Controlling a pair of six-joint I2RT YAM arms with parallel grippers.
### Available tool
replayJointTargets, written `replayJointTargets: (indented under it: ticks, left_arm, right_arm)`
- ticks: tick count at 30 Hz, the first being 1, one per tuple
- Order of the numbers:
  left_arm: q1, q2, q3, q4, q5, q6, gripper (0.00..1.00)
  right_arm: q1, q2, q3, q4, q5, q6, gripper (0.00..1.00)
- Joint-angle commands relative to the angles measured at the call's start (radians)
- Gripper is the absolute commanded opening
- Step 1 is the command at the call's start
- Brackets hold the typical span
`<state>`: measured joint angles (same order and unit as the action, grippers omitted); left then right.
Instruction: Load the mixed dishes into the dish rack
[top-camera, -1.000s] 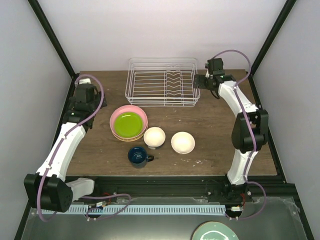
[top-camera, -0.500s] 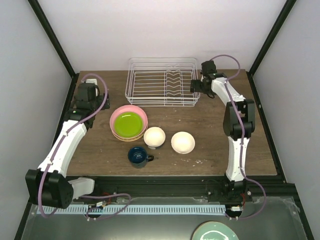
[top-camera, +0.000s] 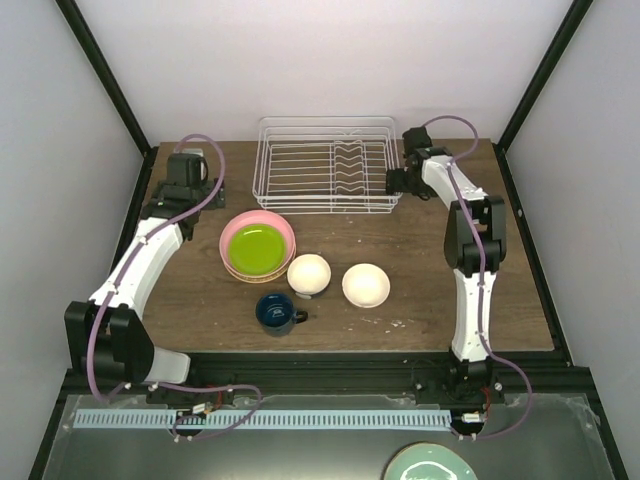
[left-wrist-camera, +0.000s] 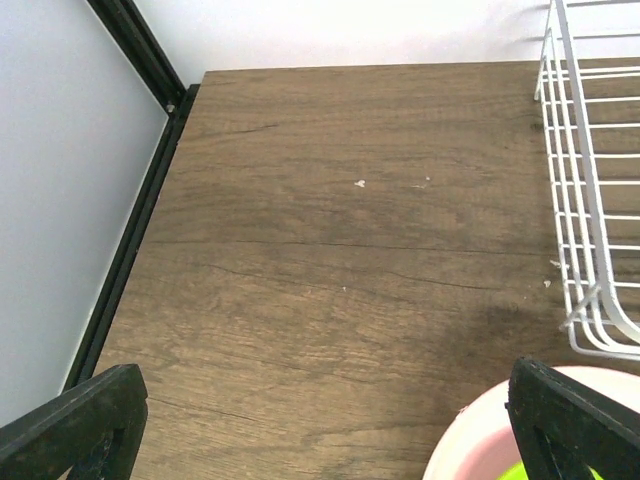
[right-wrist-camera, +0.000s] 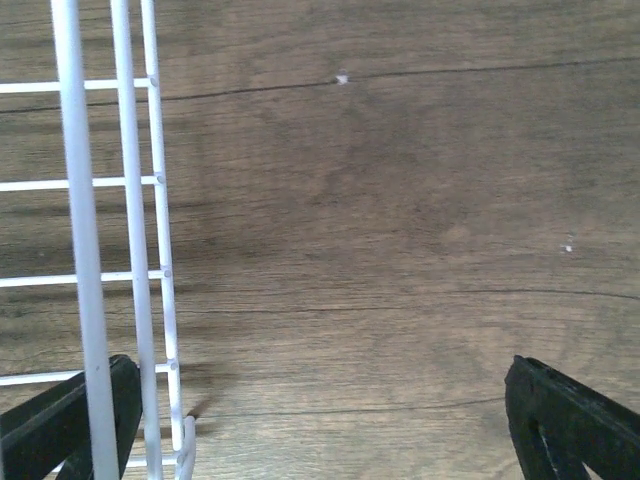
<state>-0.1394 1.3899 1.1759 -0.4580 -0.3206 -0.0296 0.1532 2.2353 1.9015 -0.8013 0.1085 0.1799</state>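
A: Near to far, what's there?

B: Nearest, off the tabletop (top-camera: 450, 300) on the front ledge at 5 o'clock: teal plate (top-camera: 425, 465), cut by the frame edge.

A: And on the wood?

B: Dark blue mug (top-camera: 275, 312) at 7 o'clock, upright, handle toward 3 o'clock. Just past it is a cream bowl (top-camera: 309, 274), then a second cream bowl (top-camera: 366, 285) at its 3 o'clock; the two are apart. The first bowl sits just beside the plate stack. Can't tell if they touch.

A: Stack?

B: At 9 o'clock. Lime green plate (top-camera: 255, 248) on top, nested in the pink plate (top-camera: 285, 228). A tan rim shows under the pink at the near edge. Can't tell what's below that.

A: Rack?

B: Dish rack (top-camera: 325, 165) at 12 o'clock, against the far edge. All the dishes are on the tabletop, outside it.

A: Pincers?

B: Left pincer (left-wrist-camera: 320, 440) at 10 o'clock, left of both the stack and the rack, over bare wood. Jaws spread wide, nothing between them. The pink rim shows by one finger in its wrist view.

B: Right pincer (right-wrist-camera: 315, 430) at 1 o'clock, just beside the rack's right end. It's also released and gripping nothing. Rack wires cross in front of one finger; contact not clear.
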Motion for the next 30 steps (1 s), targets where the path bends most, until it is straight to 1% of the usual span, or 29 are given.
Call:
replayJointTargets:
  ticks: [1, 6, 10, 15, 20, 24, 28, 30]
  left_arm:
    - [-0.005, 0.015, 0.021, 0.029, -0.009, 0.022, 1.00]
    - [-0.005, 0.038, 0.036, 0.038, -0.012, 0.044, 1.00]
    - [-0.003, 0.072, 0.057, 0.055, -0.009, 0.060, 1.00]
    - [-0.003, 0.146, 0.141, 0.052, 0.014, 0.050, 1.00]
    - [-0.003, 0.211, 0.228, 0.003, 0.074, 0.041, 1.00]
    - [-0.001, 0.227, 0.239, -0.015, 0.099, 0.003, 1.00]
    - [-0.001, 0.242, 0.237, -0.025, 0.132, -0.020, 1.00]
    - [-0.002, 0.249, 0.236, -0.027, 0.137, -0.024, 1.00]
  right_arm:
    - [-0.066, -0.040, -0.053, -0.075, 0.074, -0.008, 1.00]
    - [-0.120, -0.108, -0.144, -0.090, 0.089, -0.008, 1.00]
    - [-0.160, -0.192, -0.259, -0.091, 0.122, -0.015, 1.00]
    - [-0.208, -0.298, -0.407, -0.089, 0.158, -0.013, 1.00]
    - [-0.285, -0.390, -0.523, -0.104, 0.155, -0.013, 1.00]
    - [-0.341, -0.466, -0.617, -0.097, 0.164, -0.024, 1.00]
    - [-0.389, -0.512, -0.670, -0.094, 0.201, -0.034, 1.00]
    - [-0.419, -0.531, -0.687, -0.082, 0.188, -0.036, 1.00]
